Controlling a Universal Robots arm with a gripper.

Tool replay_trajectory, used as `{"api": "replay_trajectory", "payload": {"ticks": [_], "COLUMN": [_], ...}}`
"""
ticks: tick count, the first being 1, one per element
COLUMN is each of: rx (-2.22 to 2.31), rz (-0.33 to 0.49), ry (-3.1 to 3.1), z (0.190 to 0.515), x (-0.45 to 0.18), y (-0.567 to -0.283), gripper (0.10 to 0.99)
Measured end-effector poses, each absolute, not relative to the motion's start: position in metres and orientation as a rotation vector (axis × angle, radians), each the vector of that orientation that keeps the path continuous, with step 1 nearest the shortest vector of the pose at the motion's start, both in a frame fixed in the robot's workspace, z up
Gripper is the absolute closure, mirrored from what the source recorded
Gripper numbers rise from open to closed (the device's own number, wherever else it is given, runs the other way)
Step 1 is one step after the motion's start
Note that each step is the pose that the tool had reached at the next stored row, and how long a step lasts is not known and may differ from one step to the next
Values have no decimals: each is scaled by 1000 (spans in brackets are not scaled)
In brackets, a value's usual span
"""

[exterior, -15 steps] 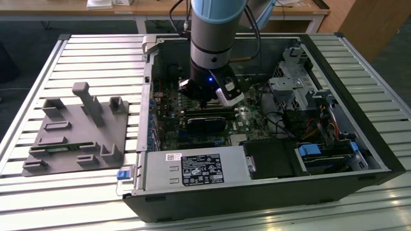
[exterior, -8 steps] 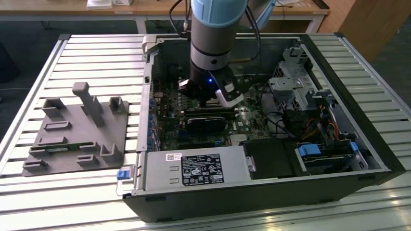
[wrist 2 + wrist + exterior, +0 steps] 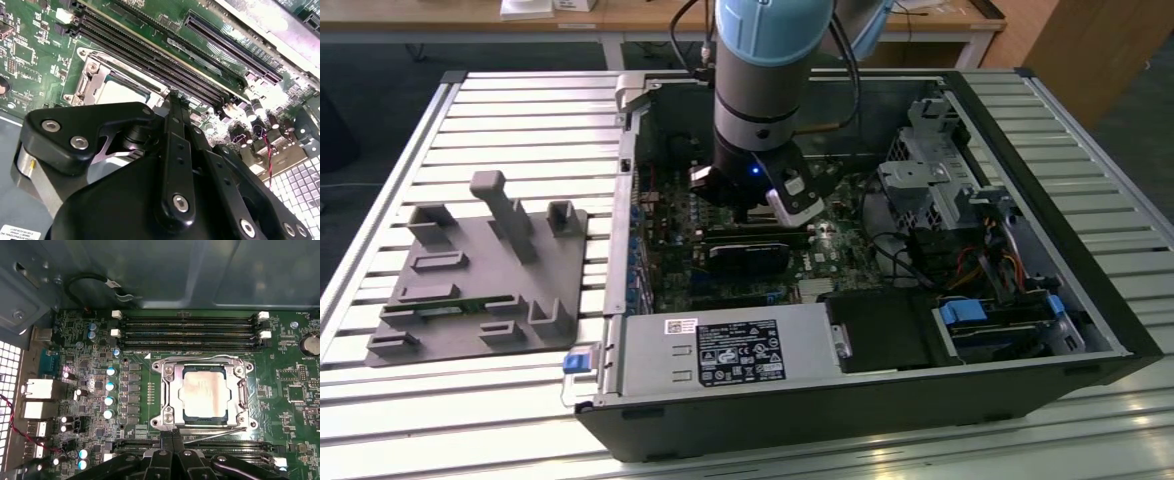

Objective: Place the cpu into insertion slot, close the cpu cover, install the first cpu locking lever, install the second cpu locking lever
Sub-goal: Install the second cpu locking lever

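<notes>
Slatted table (image 3: 400, 150), open computer case (image 3: 1067, 250).

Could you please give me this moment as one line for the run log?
cpu: seated in insertion slot | cpu cover: closed over it | gripper: fingers together, at the socket's edge

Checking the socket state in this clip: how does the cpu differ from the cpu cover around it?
In the first wrist view, the cpu is a solid flat square with a plain grey face, while the cpu cover is an open frame with a square window. The cpu sits inside that window; the cover lies around it, carrying screws at its corners. Both are silvery metal and lie flat on the green board.
</notes>
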State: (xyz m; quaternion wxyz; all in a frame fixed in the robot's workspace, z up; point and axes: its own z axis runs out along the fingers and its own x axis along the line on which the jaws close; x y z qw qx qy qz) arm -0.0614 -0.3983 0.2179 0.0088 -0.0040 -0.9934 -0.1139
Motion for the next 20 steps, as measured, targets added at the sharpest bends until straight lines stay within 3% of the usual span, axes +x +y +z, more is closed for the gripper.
{"api": "replay_trajectory", "payload": {"ticks": [20], "rx": [-13], "rz": [-378], "ry": [-3101], "z": [216], "x": [-63], "y": [-400], "gripper": [980]}}
